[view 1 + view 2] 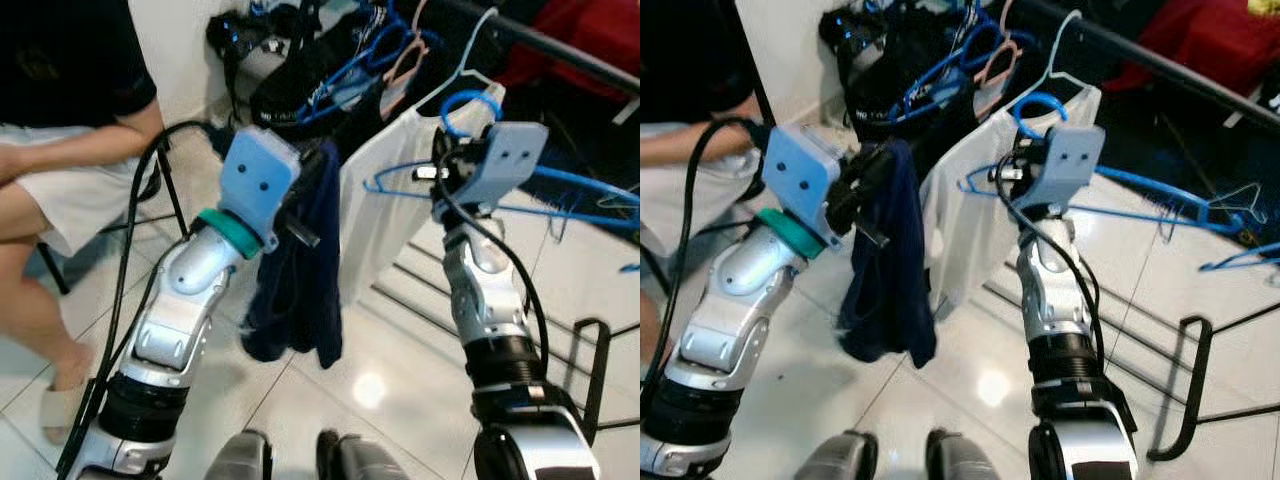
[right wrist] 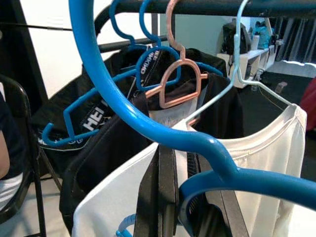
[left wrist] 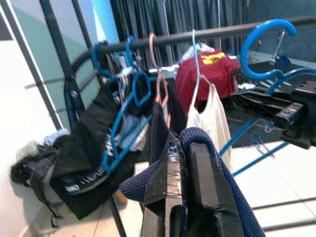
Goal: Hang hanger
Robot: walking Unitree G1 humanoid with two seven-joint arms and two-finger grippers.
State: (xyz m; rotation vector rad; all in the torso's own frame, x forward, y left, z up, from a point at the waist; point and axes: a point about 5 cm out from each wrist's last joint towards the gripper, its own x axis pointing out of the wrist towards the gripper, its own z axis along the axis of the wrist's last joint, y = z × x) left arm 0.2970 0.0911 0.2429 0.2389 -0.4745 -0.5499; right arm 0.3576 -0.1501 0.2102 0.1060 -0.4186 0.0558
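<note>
A blue plastic hanger (image 1: pixel 560 182) is held out in front of the clothes rail (image 1: pixel 565 48), its hook (image 1: pixel 468 104) pointing up just below the rail. My right gripper (image 1: pixel 440 178) is shut on the hanger's neck, and the right wrist view shows the hanger (image 2: pixel 148 123) crossing my fingers (image 2: pixel 160 197). A dark navy garment (image 1: pixel 298 290) hangs down from my left gripper (image 1: pixel 300 225), which is shut on its top edge. In the left wrist view the navy cloth (image 3: pixel 237 197) wraps over the fingers (image 3: pixel 207 192).
A white shirt (image 1: pixel 385 200) on a pale hanger hangs on the rail between my arms. Beyond it are black clothes (image 1: pixel 300 80) on blue and pink hangers. A seated person (image 1: pixel 60 150) is at the left. A black metal frame (image 1: pixel 592 370) stands at the right.
</note>
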